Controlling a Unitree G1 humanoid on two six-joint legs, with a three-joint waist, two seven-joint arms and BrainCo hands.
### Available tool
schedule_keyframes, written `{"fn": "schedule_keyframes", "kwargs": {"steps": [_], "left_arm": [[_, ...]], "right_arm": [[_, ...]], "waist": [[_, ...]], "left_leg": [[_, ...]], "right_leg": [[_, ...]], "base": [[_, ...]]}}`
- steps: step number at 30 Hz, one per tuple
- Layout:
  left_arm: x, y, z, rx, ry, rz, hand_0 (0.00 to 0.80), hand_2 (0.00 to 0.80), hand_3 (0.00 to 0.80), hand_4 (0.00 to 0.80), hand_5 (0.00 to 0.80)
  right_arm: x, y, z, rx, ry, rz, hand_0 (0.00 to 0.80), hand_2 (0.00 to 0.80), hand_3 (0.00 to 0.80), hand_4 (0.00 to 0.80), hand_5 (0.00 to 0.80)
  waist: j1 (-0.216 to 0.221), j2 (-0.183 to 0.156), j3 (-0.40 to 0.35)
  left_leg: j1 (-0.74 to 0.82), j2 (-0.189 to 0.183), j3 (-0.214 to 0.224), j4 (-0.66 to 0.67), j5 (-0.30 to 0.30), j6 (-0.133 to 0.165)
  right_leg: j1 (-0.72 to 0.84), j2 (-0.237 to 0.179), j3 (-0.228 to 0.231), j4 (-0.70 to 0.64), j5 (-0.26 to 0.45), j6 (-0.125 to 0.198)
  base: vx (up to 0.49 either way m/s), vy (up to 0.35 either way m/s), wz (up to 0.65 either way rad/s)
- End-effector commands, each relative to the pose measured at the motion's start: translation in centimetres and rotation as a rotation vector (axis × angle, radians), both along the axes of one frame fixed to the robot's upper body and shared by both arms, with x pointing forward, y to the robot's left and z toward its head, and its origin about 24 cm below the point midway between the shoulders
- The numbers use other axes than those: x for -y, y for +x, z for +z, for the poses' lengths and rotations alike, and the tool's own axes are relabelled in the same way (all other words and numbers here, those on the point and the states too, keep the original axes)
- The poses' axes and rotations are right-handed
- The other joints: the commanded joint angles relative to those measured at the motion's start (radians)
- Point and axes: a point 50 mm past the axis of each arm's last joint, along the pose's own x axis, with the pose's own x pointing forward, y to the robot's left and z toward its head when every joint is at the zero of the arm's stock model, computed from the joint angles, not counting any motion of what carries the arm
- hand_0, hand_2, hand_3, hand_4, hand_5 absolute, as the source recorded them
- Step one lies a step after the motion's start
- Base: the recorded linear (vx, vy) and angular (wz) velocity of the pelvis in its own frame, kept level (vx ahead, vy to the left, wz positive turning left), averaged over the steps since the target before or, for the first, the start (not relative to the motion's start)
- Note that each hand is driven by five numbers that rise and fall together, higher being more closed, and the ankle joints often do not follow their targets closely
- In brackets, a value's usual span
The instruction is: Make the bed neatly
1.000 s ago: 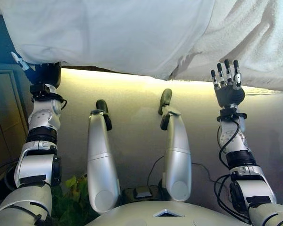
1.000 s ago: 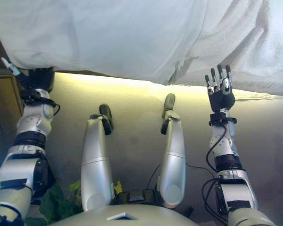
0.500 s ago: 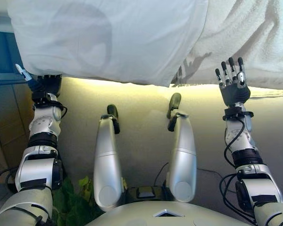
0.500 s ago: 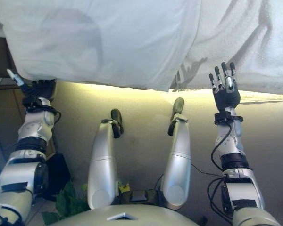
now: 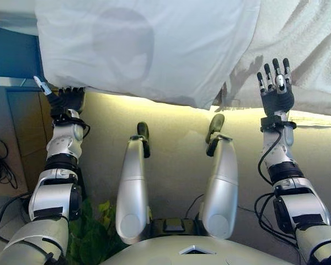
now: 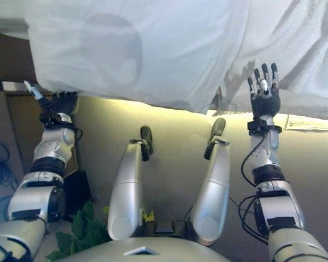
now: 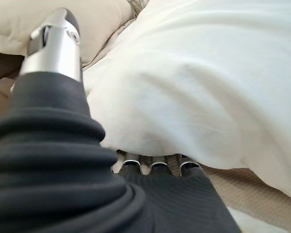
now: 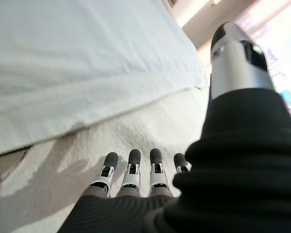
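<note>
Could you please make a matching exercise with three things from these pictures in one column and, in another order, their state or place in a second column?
Column 1
1. left hand
2. right hand
3. smooth white sheet

Column 2
A. fingers straight, above the textured white blanket
B. hangs over the edge of the bed, overlapping the blanket
C. fingers hidden under the edge of the cloth

Right pairs: 1-C, 2-A, 3-B
</note>
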Motion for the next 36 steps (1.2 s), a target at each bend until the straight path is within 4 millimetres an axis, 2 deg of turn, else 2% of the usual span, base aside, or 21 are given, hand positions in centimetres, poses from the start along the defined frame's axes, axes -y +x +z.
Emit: {"fn": "schedule_keyframes", "kwargs": {"steps": [1, 8, 14, 18, 25, 29, 36], "left_arm": [[-8.2, -4.4, -1.4, -0.090, -0.088, 0.425, 0.000, 0.000, 0.000, 0.000, 0.000], [-8.4, -5.3, -3.4, -0.214, -0.181, 0.500, 0.000, 0.000, 0.000, 0.000, 0.000], [-6.7, -4.8, -4.5, -0.192, -0.216, 0.436, 0.000, 0.000, 0.000, 0.000, 0.000], [-4.7, -4.2, -5.2, -0.166, -0.237, 0.374, 0.000, 0.000, 0.000, 0.000, 0.000], [-0.1, -3.0, -6.4, -0.131, -0.282, 0.261, 0.000, 0.000, 0.000, 0.000, 0.000], [2.7, -3.2, -8.0, -0.153, -0.305, 0.213, 0.000, 0.000, 0.000, 0.000, 0.000], [5.9, -3.7, -9.6, -0.155, -0.315, 0.147, 0.000, 0.000, 0.000, 0.000, 0.000]], "right_arm": [[2.6, -0.7, 1.1, 0.049, -0.043, -0.133, 0.000, 0.000, 0.000, 0.000, 0.000], [2.1, 0.0, 1.8, 0.046, -0.074, -0.135, 0.000, 0.000, 0.000, 0.000, 0.000], [1.4, 0.6, 2.1, 0.046, -0.067, -0.145, 0.000, 0.000, 0.000, 0.000, 0.000], [0.8, 0.7, 1.9, 0.048, -0.047, -0.141, 0.000, 0.000, 0.000, 0.000, 0.000], [-0.4, 1.1, 2.1, 0.069, 0.014, -0.146, 0.000, 0.000, 0.000, 0.000, 0.000], [-0.7, 1.2, 2.0, 0.073, 0.071, -0.148, 0.000, 0.000, 0.000, 0.000, 0.000], [-1.1, 1.4, 2.0, 0.075, 0.134, -0.154, 0.000, 0.000, 0.000, 0.000, 0.000]], "waist": [[0.062, 0.077, -0.006], [0.063, 0.094, -0.006], [0.068, 0.097, -0.006], [0.076, 0.087, -0.006], [0.094, 0.050, -0.006], [0.107, 0.027, -0.006], [0.118, 0.001, -0.006]], "left_leg": [[0.008, -0.046, 0.060, -0.082, 0.054, 0.067], [0.024, -0.054, 0.065, -0.098, 0.067, 0.063], [0.030, -0.054, 0.064, -0.104, 0.072, 0.059], [0.031, -0.057, 0.056, -0.105, 0.071, 0.061], [0.001, -0.055, 0.034, -0.088, 0.069, 0.067], [-0.018, -0.056, 0.018, -0.080, 0.069, 0.073], [-0.016, -0.050, 0.004, -0.080, 0.073, 0.077]], "right_leg": [[0.044, -0.025, 0.014, 0.033, -0.065, -0.036], [0.051, -0.031, 0.015, 0.027, -0.071, -0.037], [0.055, -0.036, 0.014, 0.027, -0.074, -0.035], [0.063, -0.035, 0.006, 0.025, -0.073, -0.033], [0.058, -0.029, -0.017, 0.030, -0.069, -0.027], [0.053, -0.022, -0.033, 0.035, -0.067, -0.021], [0.066, -0.016, -0.052, 0.035, -0.061, -0.013]], "base": [[0.008, 0.035, 0.07], [0.010, 0.042, 0.01], [0.003, -0.007, 0.04], [-0.001, -0.073, 0.05], [-0.020, -0.128, 0.11], [-0.015, -0.160, 0.13], [0.007, -0.121, 0.08]]}}
